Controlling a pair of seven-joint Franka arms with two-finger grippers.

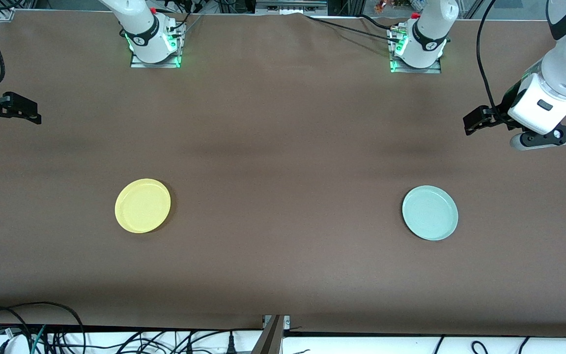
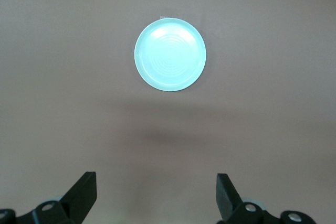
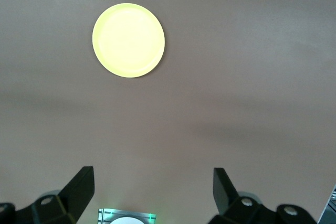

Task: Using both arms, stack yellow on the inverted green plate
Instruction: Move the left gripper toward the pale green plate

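the green plate (image 1: 430, 213) is lying rim-up toward the left arm's end, under the wide-open left gripper (image 2: 156, 198); the yellow plate (image 1: 142, 205) is sitting well apart, below the wide-open right gripper (image 3: 153, 195).

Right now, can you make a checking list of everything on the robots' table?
Surface: brown cloth-covered table, flat.
Job's things: round bright yellow plate toward the right arm's end, rim up; round pale mint-green plate toward the left arm's end, rim up, not yet inverted. Apart, unstacked.
Clutter: nothing seen.
Grippers: left gripper open, empty, raised at its table end; right gripper open, empty, raised at its end. Both arms wait.
Cables: black cables below the table's near edge.
Surroundings: green-lit arm bases.
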